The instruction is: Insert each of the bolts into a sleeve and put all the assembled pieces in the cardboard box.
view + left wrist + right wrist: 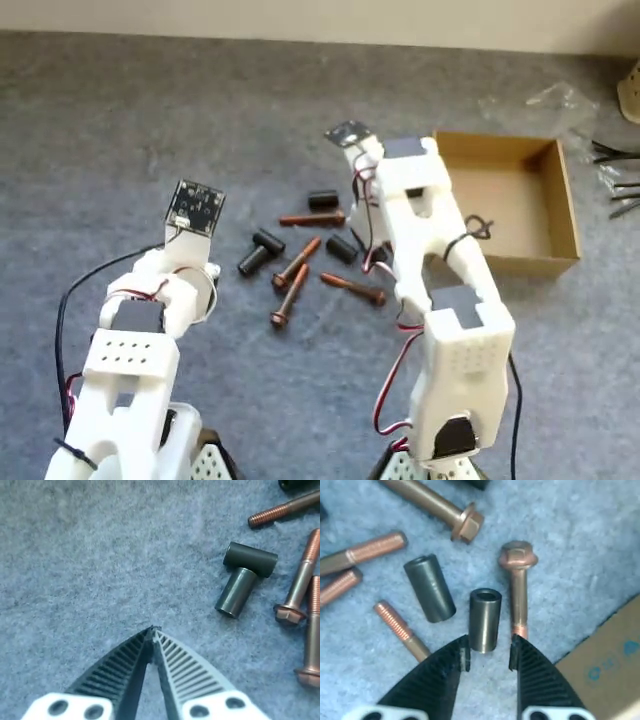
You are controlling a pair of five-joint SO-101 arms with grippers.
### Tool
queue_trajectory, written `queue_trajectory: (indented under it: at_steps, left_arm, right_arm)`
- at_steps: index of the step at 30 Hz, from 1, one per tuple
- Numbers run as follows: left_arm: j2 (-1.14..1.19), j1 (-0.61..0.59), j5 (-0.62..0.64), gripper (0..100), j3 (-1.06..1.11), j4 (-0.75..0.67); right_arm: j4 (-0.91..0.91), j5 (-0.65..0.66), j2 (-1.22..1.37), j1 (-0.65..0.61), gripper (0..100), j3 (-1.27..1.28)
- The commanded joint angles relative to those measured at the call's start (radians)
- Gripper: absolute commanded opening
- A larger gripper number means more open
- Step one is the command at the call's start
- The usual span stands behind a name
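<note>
L arm bent, jaws closed, R arm stretched fwd, jaws parted, both angled down

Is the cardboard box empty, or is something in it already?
Empty where visible: the cardboard box shows a bare brown floor, though the right arm hides one corner.

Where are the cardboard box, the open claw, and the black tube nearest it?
cardboard box (515,200), high view, its bare floor.
right gripper (489,652), right wrist view, midway between fingertips.
sleeve (485,620), right wrist view, middle of its side.
</note>
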Motion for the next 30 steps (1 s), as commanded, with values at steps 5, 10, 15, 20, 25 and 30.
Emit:
queue_trajectory:
  at_steps: [5,10,15,20,25,30]
  left_arm:
    - [0.002,-0.008,0.006,1,-0.004,-0.017]
    - [0.002,-0.008,0.006,1,-0.004,-0.017]
    - [0.002,-0.008,0.006,1,-0.004,-0.017]
    - [0.002,-0.008,0.006,1,-0.002,-0.018]
    - [0.002,-0.008,0.006,1,-0.002,-0.018]
    - [0.002,-0.008,0.006,1,-0.002,-0.018]
  right_arm:
    - [-0.008,0.066,0.031,-0.03,13.5,-0.056]
    - [-0.01,0.057,0.042,-0.042,17.3,-0.058]
    - [-0.077,0.057,0.044,-0.038,17.4,-0.048]
    - [-0.105,0.057,0.045,-0.036,17.4,-0.047]
    - [-0.107,0.057,0.084,-0.038,17.4,0.002]
    - [-0.097,0.058,0.088,-0.031,17.3,0.012]
